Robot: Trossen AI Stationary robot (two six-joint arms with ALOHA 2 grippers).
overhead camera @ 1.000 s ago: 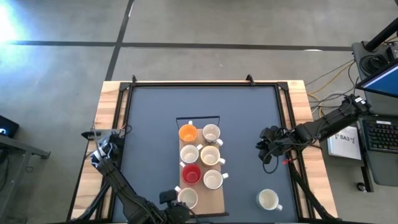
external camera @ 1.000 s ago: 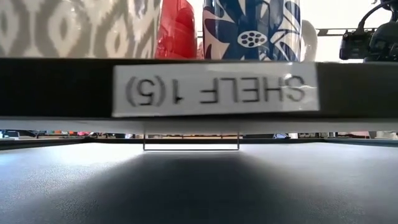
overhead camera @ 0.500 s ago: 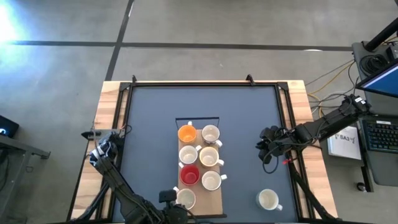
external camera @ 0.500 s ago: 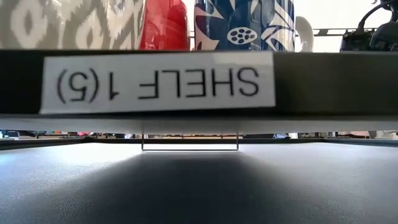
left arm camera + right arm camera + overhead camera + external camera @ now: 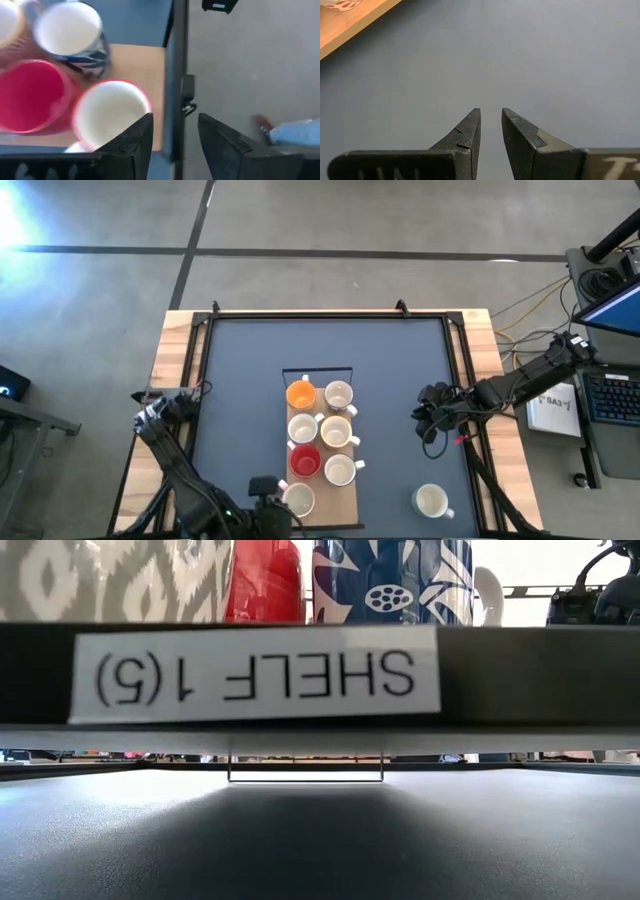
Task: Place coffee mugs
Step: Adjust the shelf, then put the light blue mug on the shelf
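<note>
1. Dark table (image 5: 240,380), wooden tray (image 5: 340,502) lying at the middle of the near half, running toward the near edge
2. Seven mugs on the tray in two rows: orange mug (image 5: 301,393) at the far end, white mug (image 5: 339,395) just beside it
3. Next pair: white mug (image 5: 303,428) and cream mug (image 5: 337,430), touching or nearly so
4. Then red mug (image 5: 305,461) with white mug (image 5: 340,471) beside it
5. Last white mug (image 5: 298,498) at the tray's near end, alone in its row
6. Eighth mug, white (image 5: 431,501), off the tray, on the bare table near the near right corner, handle pointing right
7. Left hand (image 5: 172,140) at the table's near edge, just left of the tray's near end; arm comes in along the left edge
8. Left hand fingers (image 5: 135,137) spread apart, nothing between them; left wrist view shows red mug (image 5: 30,97), a white-inside mug (image 5: 111,112) and a blue-patterned mug (image 5: 70,30) just ahead, blurred
9. Right hand (image 5: 428,420) over the right half of the table, well apart from the tray and from the stray white mug
10. Right hand (image 5: 490,132) fingers (image 5: 467,132) nearly together, narrow gap, pinching nothing, only bare table below
11. Low view: partly blocked by a shelf edge with a label reading reversed "SHELF 1(5)" (image 5: 255,675), patterned mugs above it
</note>
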